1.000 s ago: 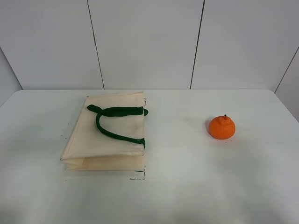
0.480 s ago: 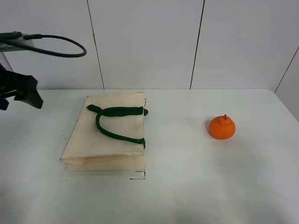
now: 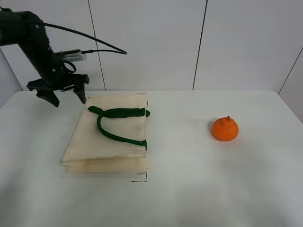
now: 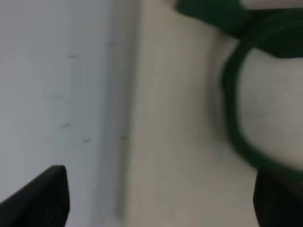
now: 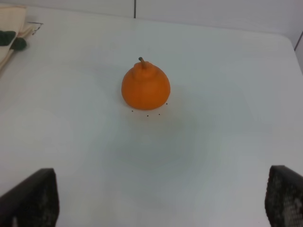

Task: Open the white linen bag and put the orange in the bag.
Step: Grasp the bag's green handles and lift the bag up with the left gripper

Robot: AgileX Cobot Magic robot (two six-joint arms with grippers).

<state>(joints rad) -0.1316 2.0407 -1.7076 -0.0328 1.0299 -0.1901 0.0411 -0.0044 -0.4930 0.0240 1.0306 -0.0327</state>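
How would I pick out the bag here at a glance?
On the white table, look left, near the left gripper. The bag lies flat there: a cream cloth rectangle crossed by dark green handles, unlike the small round orange on the right.

Light: bright, even and soft, falling from above.
Shadows: a faint soft patch under the orange [image 3: 225,129] and a thin dim line below the white linen bag [image 3: 106,142] on the table [image 3: 199,189].
High view: crisp throughout.
Left wrist view: somewhat blurred; bag cloth and green handle [image 4: 234,123] still stand clearly apart.
Right wrist view: orange sharp; right gripper [image 5: 154,201] fingertips [image 5: 28,198] are fuzzy dark corners.
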